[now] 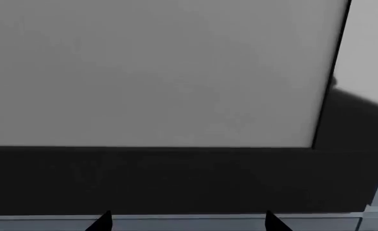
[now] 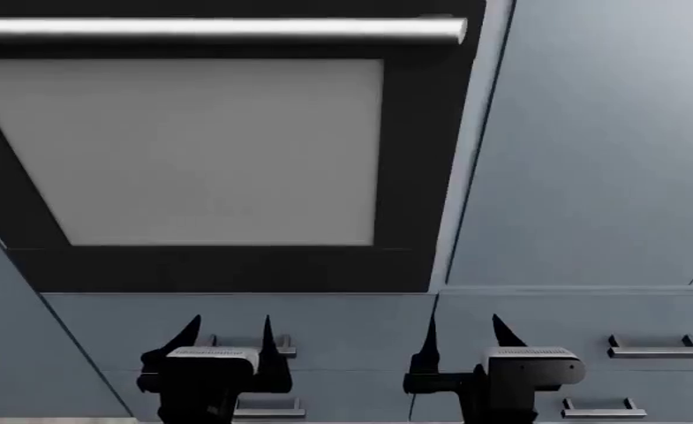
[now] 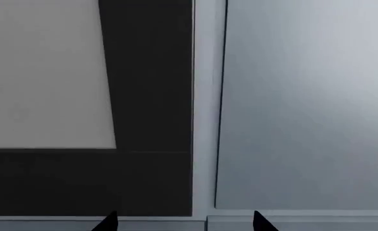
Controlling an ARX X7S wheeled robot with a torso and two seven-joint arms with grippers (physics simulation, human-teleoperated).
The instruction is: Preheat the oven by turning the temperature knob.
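Note:
The black oven (image 2: 423, 177) fills the upper left of the head view, with its pale grey window (image 2: 193, 150) and silver bar handle (image 2: 216, 30). It also shows in the left wrist view (image 1: 175, 178) and the right wrist view (image 3: 147, 96). The temperature knob is out of view, above the frame. My left gripper (image 2: 229, 334) is open and empty, below the oven's bottom edge. My right gripper (image 2: 462, 334) is open and empty, below the oven's lower right corner. Only the fingertips (image 1: 104, 220) (image 3: 261, 222) show in the wrist views.
Blue-grey cabinet panels (image 2: 593, 150) stand right of the oven. Blue-grey drawers (image 2: 358, 318) with small metal handles (image 2: 652, 346) lie below it, behind both grippers. A cabinet side (image 2: 17, 336) slants at the lower left.

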